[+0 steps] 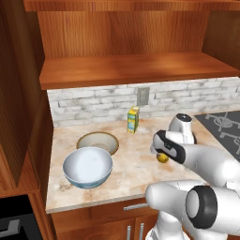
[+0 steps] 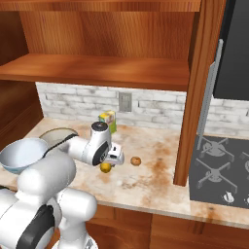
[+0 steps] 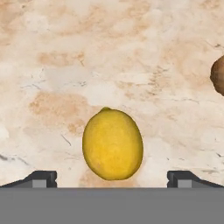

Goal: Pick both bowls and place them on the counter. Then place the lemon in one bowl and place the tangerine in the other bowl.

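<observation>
From the left base view, both bowls sit on the surface (image 1: 136,164) at its left end: the white bowl (image 1: 87,167) is near the front edge, and the tan bowl (image 1: 98,140) is right behind it, partly hidden by its rim, looks like they touch or just about. A carton (image 1: 133,119) stands upright by the brick wall under an outlet (image 1: 143,96). The gripper (image 1: 161,154) hangs low over the middle of the surface with the lemon (image 1: 162,158) peeking out just under it; can't tell from here how the fingers are set. A stovetop (image 1: 224,129) is off to the right and a wooden shelf (image 1: 136,68) runs above. From the right base view, same setup from the other side: white bowl (image 2: 22,154) at the near left, tan bowl (image 2: 59,134) behind it, carton (image 2: 108,121) at the wall. The gripper (image 2: 108,163) points down at the lemon (image 2: 105,167), and the tangerine (image 2: 136,160) lies on the surface a bit to the right of it, not touching. In the hand view, the lemon (image 3: 112,144) is sitting on the marbled surface (image 3: 109,57) dead center, and the two fingers (image 3: 41,178) are spread wide, one on each side with clear gaps, so nothing's pinched. The tangerine (image 3: 218,75) just pokes in at the right edge, well apart from the lemon.
</observation>
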{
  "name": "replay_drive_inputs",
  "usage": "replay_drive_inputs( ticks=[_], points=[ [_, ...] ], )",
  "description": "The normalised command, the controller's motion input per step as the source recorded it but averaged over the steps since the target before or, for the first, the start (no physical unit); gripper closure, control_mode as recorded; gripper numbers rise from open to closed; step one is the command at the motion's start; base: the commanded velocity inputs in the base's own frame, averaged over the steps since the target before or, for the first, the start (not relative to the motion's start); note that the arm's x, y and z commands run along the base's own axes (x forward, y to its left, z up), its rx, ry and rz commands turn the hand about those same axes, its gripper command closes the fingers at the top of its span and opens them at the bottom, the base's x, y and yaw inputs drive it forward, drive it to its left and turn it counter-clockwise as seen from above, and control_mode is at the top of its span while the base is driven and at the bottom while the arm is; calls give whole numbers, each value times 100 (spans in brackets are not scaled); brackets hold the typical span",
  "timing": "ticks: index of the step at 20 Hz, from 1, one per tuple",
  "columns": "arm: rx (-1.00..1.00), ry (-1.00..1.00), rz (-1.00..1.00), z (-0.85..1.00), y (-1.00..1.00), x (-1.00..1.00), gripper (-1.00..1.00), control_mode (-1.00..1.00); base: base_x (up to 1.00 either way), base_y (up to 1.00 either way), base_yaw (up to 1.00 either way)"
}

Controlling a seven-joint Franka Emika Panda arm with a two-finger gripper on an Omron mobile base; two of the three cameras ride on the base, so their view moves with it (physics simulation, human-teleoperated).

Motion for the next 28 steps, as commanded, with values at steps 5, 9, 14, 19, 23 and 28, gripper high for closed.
replay_drive_inputs(
  ticks=[5,9,14,19,23,28],
  points=[
    [0,0,8,-35,0,7,-100,-100,0,0,0],
    [0,0,10,-29,0,6,-100,-100,0,0,0],
    [0,0,10,-13,0,1,-100,-100,0,0,0],
    [0,-2,10,-1,0,0,-100,-100,0,0,0],
    [0,-1,8,0,0,1,-100,-100,0,0,0],
    [0,0,3,0,6,2,-100,-100,0,0,0]
  ],
)
